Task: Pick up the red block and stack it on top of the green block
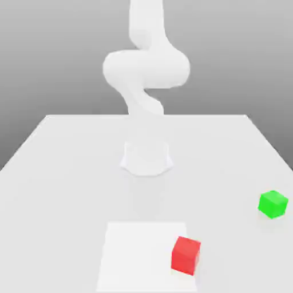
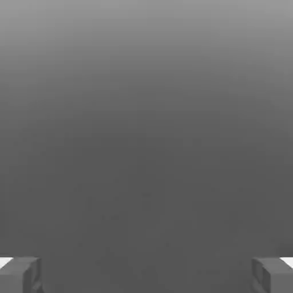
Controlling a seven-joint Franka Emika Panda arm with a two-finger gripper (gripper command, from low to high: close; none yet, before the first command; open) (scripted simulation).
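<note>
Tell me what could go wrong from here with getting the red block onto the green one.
The claw stands open with nothing between its fingers, and the red block sits turned at an angle on the table, so a misaligned grasp might twist it. The green block is small, about the red one's size, so a slightly off-centre release could topple the stack.

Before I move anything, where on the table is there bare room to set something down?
Bare table lies between the robot base and the exterior view's left edge, and between the base and the green block. The white square is free beside the red block, which crowds its right edge in the exterior view.
</note>
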